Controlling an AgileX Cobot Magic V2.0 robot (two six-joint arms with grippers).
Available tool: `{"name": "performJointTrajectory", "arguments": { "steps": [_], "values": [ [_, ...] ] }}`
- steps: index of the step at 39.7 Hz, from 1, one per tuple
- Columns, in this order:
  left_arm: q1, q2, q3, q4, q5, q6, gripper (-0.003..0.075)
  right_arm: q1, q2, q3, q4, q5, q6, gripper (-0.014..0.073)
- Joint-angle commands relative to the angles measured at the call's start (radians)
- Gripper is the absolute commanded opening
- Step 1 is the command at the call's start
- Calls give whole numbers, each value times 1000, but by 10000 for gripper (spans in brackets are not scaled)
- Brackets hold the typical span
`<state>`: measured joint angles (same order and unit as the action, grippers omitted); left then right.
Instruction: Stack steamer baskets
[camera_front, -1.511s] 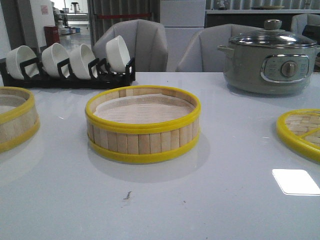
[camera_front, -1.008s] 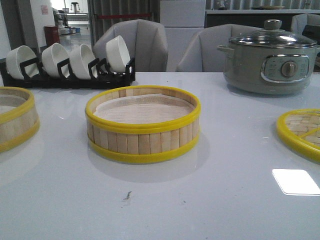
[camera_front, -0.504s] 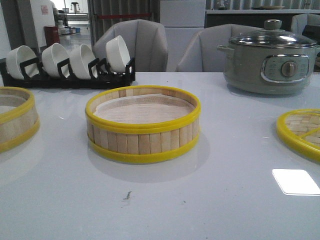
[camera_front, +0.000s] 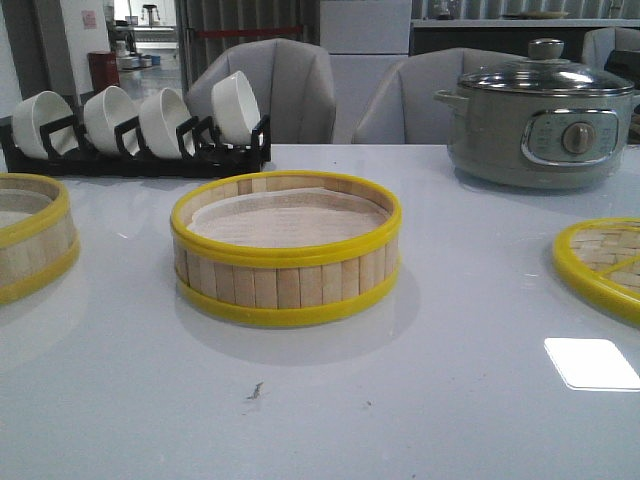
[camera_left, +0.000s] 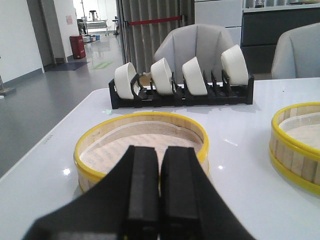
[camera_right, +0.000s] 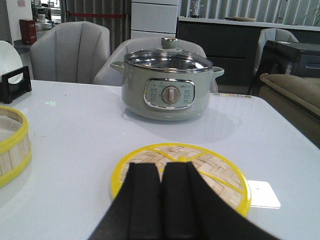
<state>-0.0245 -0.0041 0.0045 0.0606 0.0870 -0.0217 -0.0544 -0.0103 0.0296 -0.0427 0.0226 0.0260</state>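
Note:
One steamer basket (camera_front: 286, 248) stands in the middle of the white table, pale slats, yellow rims, white liner inside. The second basket (camera_front: 28, 235) sits at the left edge, cut off by the frame. In the left wrist view this second basket (camera_left: 95, 152) lies just beyond my left gripper (camera_left: 161, 152), which is shut and empty, and the middle basket (camera_left: 300, 147) shows at the side. My right gripper (camera_right: 161, 167) is shut and empty, just short of the flat woven lid (camera_right: 220, 175). Neither gripper shows in the front view.
A black rack with several white bowls (camera_front: 140, 125) stands at the back left. A grey-green electric pot with a glass lid (camera_front: 540, 120) stands at the back right. The woven lid (camera_front: 605, 262) lies at the right edge. Grey chairs stand behind the table.

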Motion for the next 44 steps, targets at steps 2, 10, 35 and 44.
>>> {"name": "performJointTrajectory", "arguments": {
  "steps": [2,10,35,44],
  "values": [
    [-2,-11,3,0,-87,-5,83,-8,-22,-14,-3,-81,0,28],
    [-2,-11,-34,-51,-76,-5,83,-8,-22,-14,-3,-81,0,28],
    [-95,722,-930,69,462,-5,83,-8,-22,-14,-3,-81,0,28],
    [-95,851,-958,27,457,-5,83,-8,-22,-14,-3,-81,0,28]
  ]
}}
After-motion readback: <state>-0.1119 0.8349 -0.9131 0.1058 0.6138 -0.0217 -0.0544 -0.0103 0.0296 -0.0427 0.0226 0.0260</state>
